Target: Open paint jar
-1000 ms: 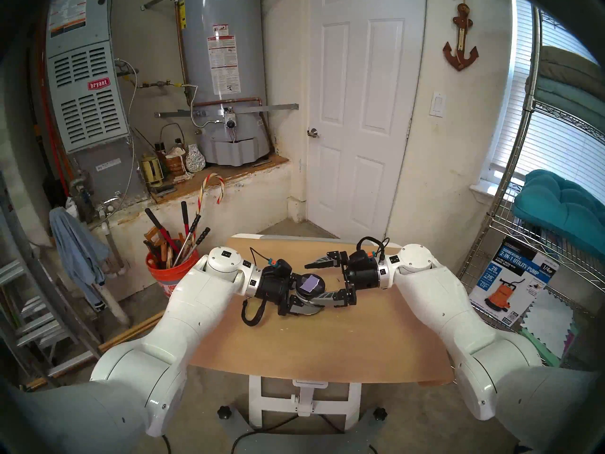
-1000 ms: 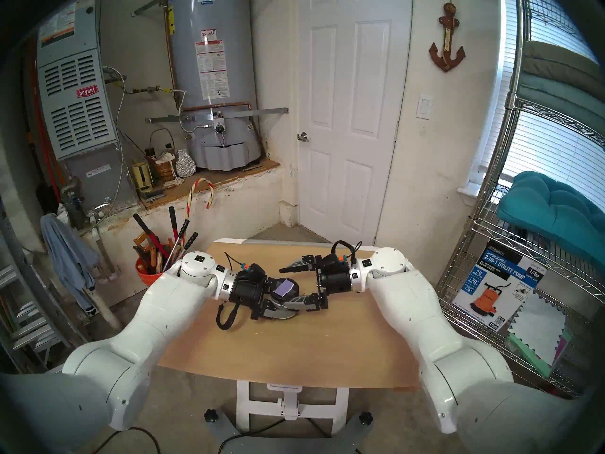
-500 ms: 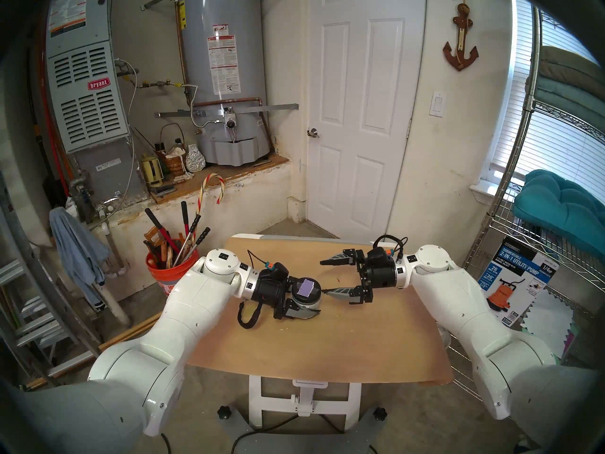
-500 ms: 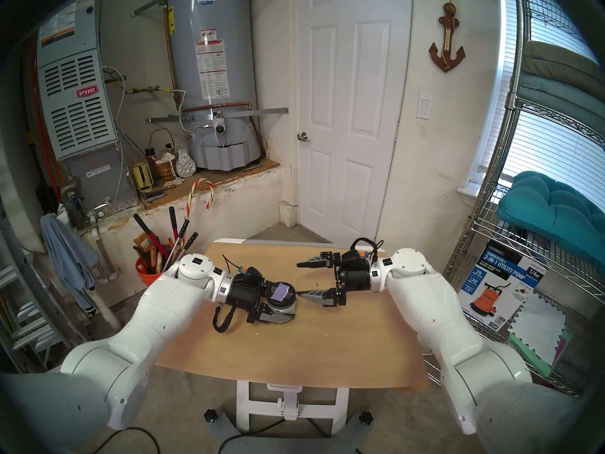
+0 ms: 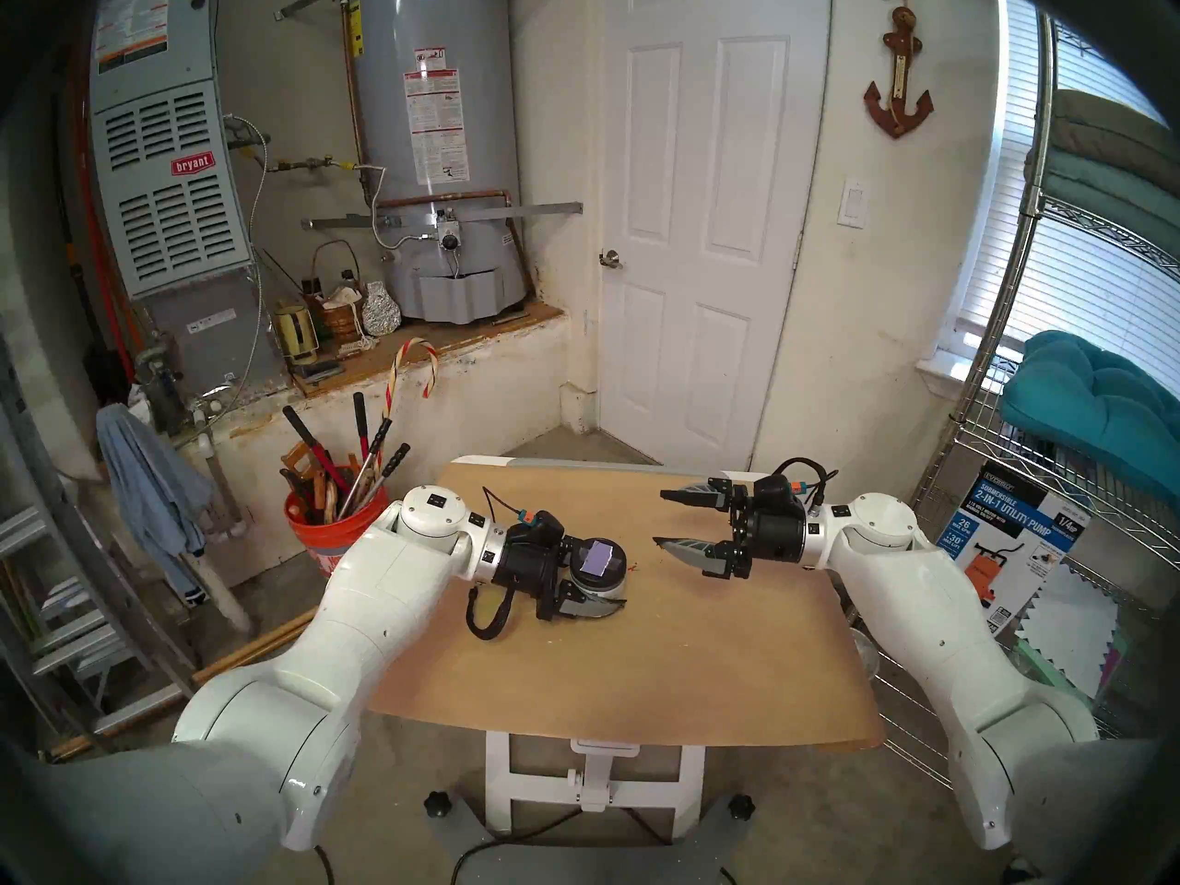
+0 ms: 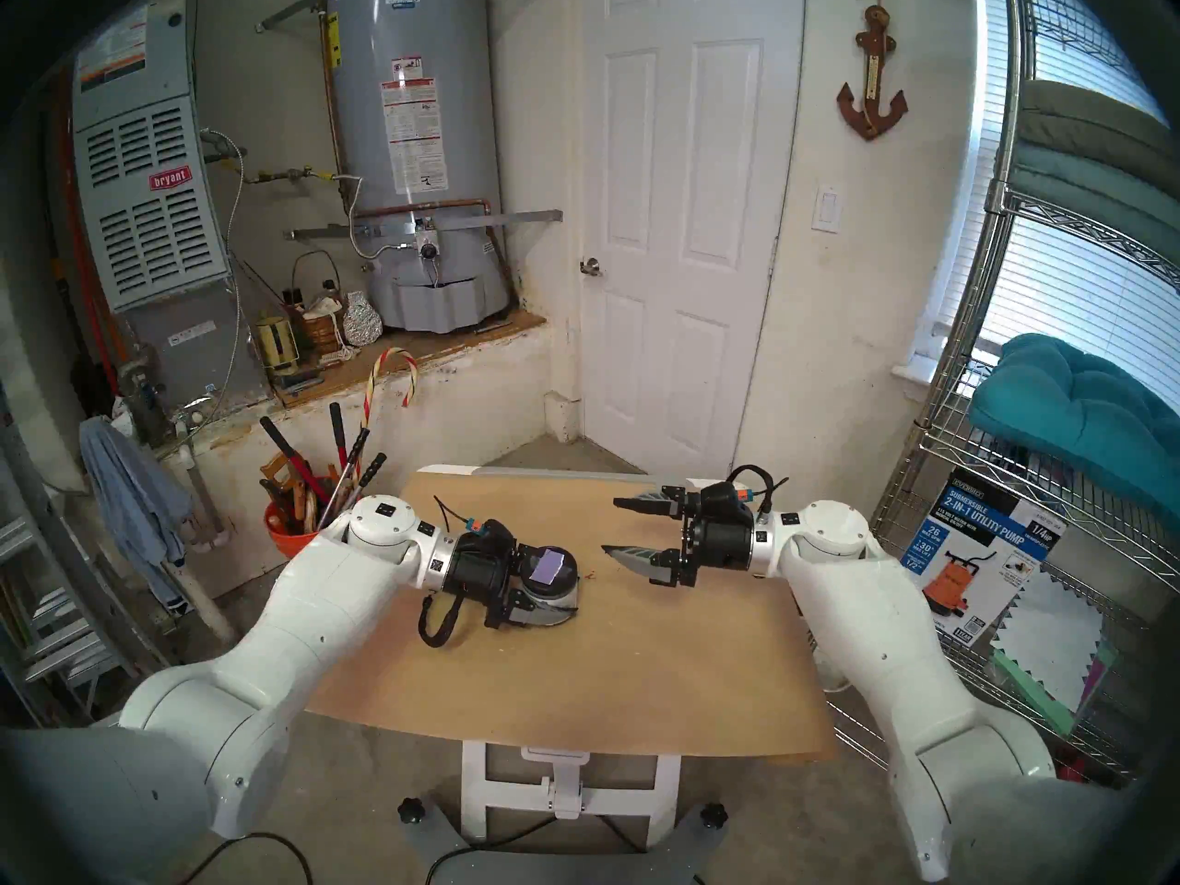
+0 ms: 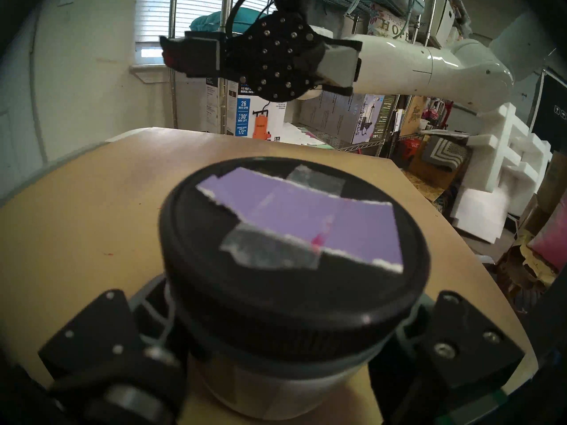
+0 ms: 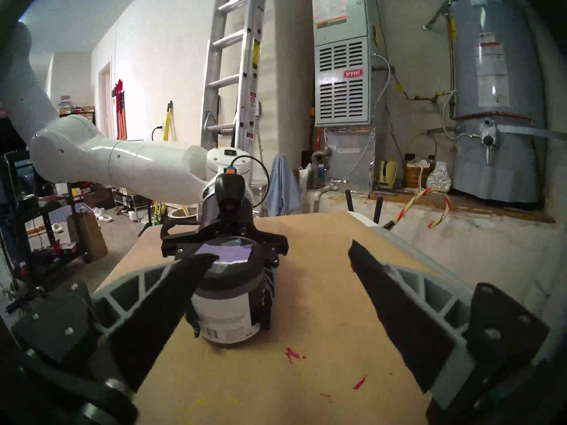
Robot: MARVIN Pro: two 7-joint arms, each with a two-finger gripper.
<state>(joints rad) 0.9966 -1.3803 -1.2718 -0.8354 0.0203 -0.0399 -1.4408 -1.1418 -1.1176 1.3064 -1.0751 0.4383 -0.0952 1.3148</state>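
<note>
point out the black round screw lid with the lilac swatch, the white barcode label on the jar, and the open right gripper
black round screw lid (image 7: pixel 294 292), left wrist view, on its dark side wall below the swatch
white barcode label (image 8: pixel 225 318), right wrist view, on its middle
right gripper (image 5: pixel 664 518), head left view, midway between its fingertips

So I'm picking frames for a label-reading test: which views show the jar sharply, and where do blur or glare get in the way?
Left wrist view: the paint jar fills the frame, soft and out of focus, with window glare behind. Right wrist view: its barcode label is sharper, though the right tool has one blurred finger covering its left edge. Head views: jar small, with fisheye bending and a dark rim.
</note>
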